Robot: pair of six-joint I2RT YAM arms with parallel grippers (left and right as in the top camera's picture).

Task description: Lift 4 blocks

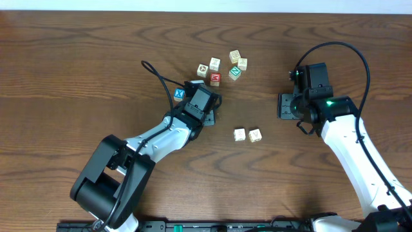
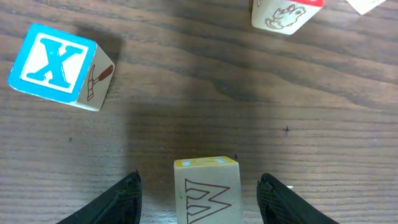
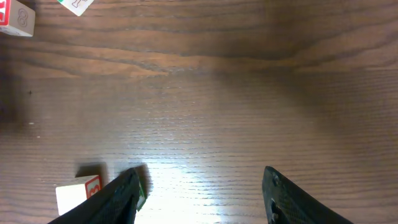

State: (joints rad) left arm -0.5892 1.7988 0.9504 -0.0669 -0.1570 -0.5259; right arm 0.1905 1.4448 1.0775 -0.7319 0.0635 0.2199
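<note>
1. Left wrist view: the left tool (image 2: 199,180) stands spread, its 2 dark fingers (image 2: 121,199) at the bottom edge of the frame.
2. Between those fingers, at bottom centre, a yellow-topped cream block (image 2: 207,190) sits upright on the tabletop (image 2: 205,106). It has an angular red outline on its near face. There is a gap on each side, so neither finger touches it.
3. In the upper left of that frame, well apart from the tool, lies the blue X block (image 2: 53,62), turned slightly. A red-topped cube (image 2: 283,15) is cut by the top edge.
4. In the overhead view the blue X block sits just left of the left tool. A loose cluster of cubes (image 1: 214,63) lies above and to the right of it. 2 cream blocks (image 1: 239,135) rest side by side at lower centre, between the arms.
5. In the right wrist view the right tool (image 3: 200,180) is spread over the wood with nothing between its fingers. A red-marked cream cube (image 3: 78,193) shows at the lower left, just outside 1 finger.
</note>
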